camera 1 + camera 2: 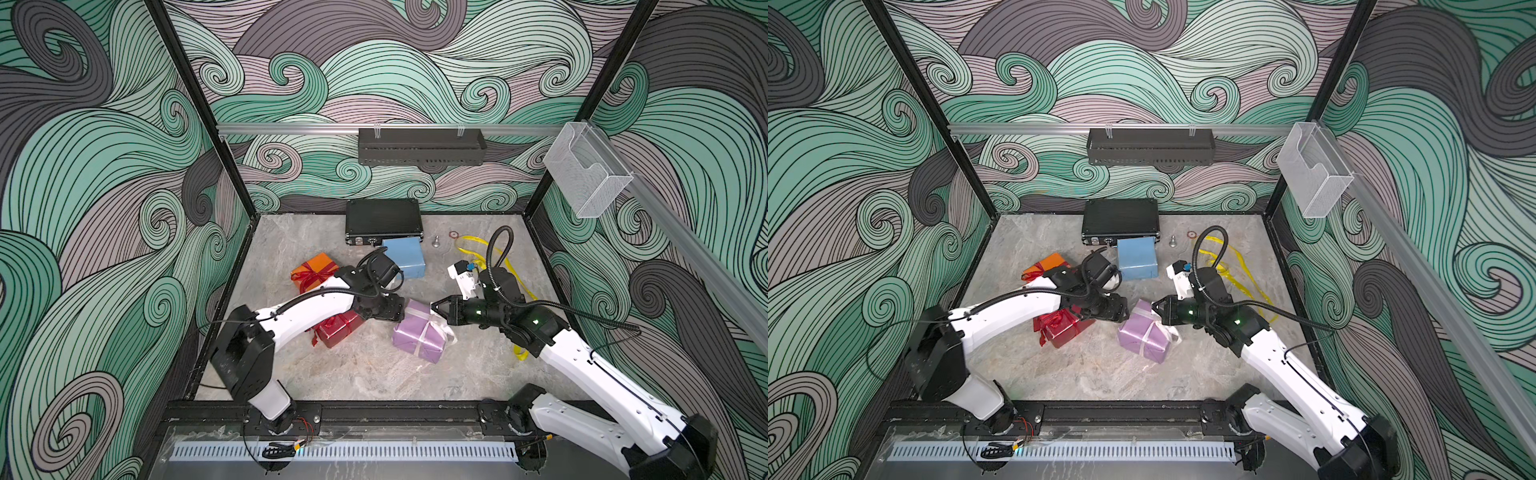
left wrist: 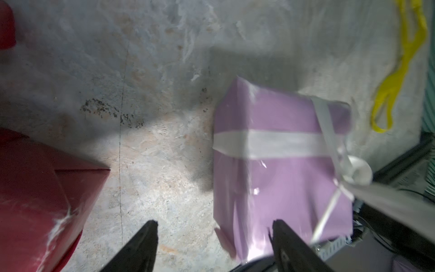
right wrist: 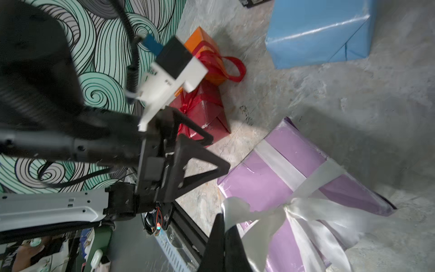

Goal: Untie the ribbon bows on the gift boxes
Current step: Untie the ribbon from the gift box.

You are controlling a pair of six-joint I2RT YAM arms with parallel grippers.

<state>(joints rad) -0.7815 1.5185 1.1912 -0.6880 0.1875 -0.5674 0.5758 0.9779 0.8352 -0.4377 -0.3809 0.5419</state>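
At the middle of the worktop [image 1: 353, 374], the lilac box [image 1: 417, 338] lies between the two arms, with its silvery white bow [image 3: 289, 209] not yet undone and seated on the face turned toward the right arm. The right fingers [image 3: 219, 237] are pressed together on one limb of that bow; whether it is a loop or a tail cannot be told. The ribbon runs as a short band from the knot to the fingertips, and the knot lies just beyond them, toward the box. The left fingers [image 2: 146, 245] are spread and hold nothing, and in both top views they stand just beside the opposite face of the box. The coming move probably turns on this line: a pull by the right arm along the ribbon's long axis, away from the box, would draw the limb through the knot, while the left fingers, nearer the far face, are placed to brace a light box that might otherwise slide. The orange box [image 1: 313, 270] and red box [image 1: 338, 328], near the left arm, carry tied red bows [image 3: 231, 68]; the blue box [image 1: 405, 257] is bare, and a yellow ribbon [image 1: 490, 257] lies loose by the right arm
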